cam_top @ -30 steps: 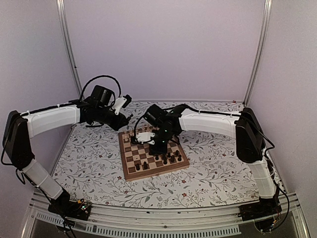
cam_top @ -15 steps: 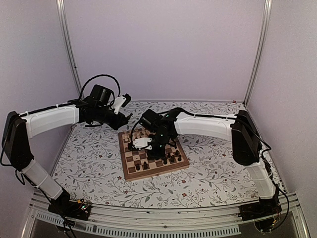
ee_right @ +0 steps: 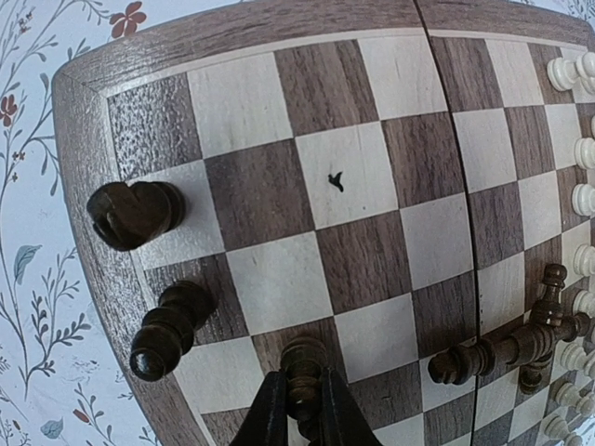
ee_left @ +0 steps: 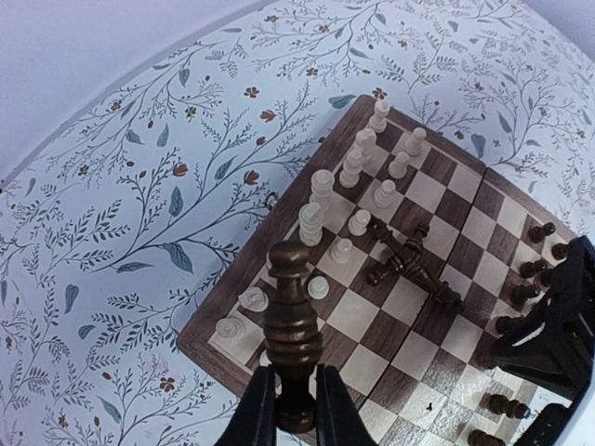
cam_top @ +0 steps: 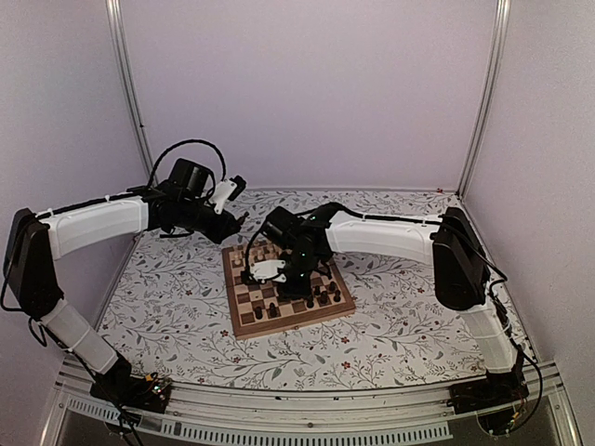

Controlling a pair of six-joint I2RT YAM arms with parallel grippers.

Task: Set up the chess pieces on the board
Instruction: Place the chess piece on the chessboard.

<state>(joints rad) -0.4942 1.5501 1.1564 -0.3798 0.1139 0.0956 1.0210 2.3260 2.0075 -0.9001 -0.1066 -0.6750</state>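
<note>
The board (cam_top: 244,322) lies mid-table. My left gripper (cam_top: 236,223) hovers above its far left corner, shut on a tall dark brown piece (ee_left: 293,321) held upright. Pale pieces (ee_left: 321,200) stand along one edge of the board (ee_left: 223,311), and a few dark pieces (ee_left: 414,265) lie tumbled in the middle. My right gripper (cam_top: 294,282) is low over the board, shut on a small dark piece (ee_right: 303,364) above a dark square. A dark knight (ee_right: 130,212) and another dark piece (ee_right: 167,330) stand by the rim (ee_right: 88,139).
Floral table cover (cam_top: 418,316) surrounds the board. More dark pieces (cam_top: 321,297) stand along the board's near right side. The tumbled dark pieces (ee_right: 511,346) lie just beyond my right gripper. Pale pieces (ee_right: 581,158) line the far edge. Enclosure walls stand on three sides.
My right arm has come down a little over the board with its dark piece. The left arm has not moved.
</note>
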